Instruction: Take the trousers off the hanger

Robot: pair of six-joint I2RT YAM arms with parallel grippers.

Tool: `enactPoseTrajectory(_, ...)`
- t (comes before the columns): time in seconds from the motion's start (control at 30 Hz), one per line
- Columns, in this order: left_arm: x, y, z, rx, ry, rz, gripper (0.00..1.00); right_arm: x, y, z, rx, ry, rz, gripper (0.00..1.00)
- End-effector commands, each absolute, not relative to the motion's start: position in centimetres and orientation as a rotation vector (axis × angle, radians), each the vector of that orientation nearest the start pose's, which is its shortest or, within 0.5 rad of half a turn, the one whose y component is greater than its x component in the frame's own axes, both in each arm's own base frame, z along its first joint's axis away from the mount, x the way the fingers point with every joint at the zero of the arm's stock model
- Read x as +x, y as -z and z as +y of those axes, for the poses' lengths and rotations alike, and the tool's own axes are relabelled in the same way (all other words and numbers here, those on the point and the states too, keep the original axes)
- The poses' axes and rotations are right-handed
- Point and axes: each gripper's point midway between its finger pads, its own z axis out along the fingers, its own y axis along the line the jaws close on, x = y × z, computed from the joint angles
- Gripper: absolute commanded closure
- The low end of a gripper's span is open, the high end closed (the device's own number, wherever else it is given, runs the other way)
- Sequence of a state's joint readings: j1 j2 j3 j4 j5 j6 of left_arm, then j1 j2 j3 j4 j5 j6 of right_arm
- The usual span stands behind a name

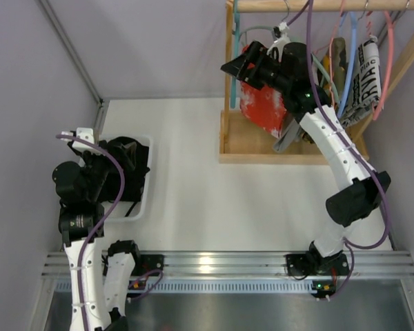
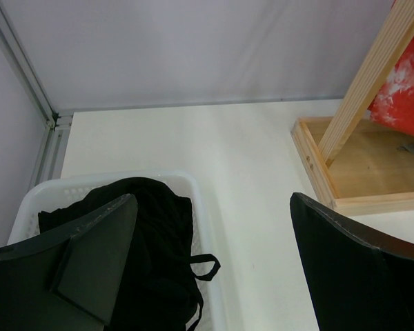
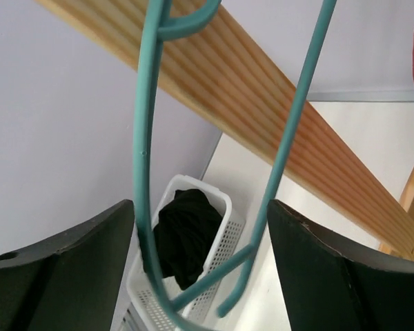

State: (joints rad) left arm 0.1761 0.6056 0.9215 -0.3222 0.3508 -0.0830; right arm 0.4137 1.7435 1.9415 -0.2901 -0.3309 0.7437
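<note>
Black, limp fabric is seen at nine o'clock on the white table (image 1: 193, 193): a black garment (image 2: 152, 241) is heaped in a white perforated plastic basket (image 2: 186, 181), a thin loop trailing over its rim. It is judged to be the trousers, already off the hanger, though its cut cannot be made out. The left gripper (image 2: 211, 221) is held well above the basket, its jaws spread wide and nothing between them.

Such cloth is expected to handle as light, soft and shapeless. It would sag from any single pinch and would not be damaged by a firm one. The waistband or a thick fold is judged the best place to take hold, since a single layer could slip from the smooth pads.

At one o'clock a pale wooden rack (image 1: 252, 146) is set, square-sectioned and with visible grain. A red garment (image 1: 262, 107) flecked with white is hung from it.

The right gripper (image 3: 200, 207) is raised to the rail, its jaws parted on either side of a teal hanger (image 3: 143, 138) without pinching it. The hanger is a thin, smooth, rounded rod. The part in view is bare, and the rod is judged slippery.

Farther right, a blue hanger (image 1: 350, 62), a black-and-white printed garment (image 1: 364, 69) and a pink hanger (image 1: 388, 55) are hung.
</note>
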Motion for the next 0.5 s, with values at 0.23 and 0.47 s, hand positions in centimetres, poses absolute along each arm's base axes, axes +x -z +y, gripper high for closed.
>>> enactPoseTrajectory(0.23,25.6,-36.6,-2.0,0.06,0.216,1.542,0.02,39.7,-47.3,25.2,0.034,-1.093,1.689,0.16)
enactPoseTrajectory(0.47,25.5,-36.5,-2.0,0.051,0.225,1.544,0.02,37.8,-45.9,24.5,0.01,-1.079,1.724,0.07)
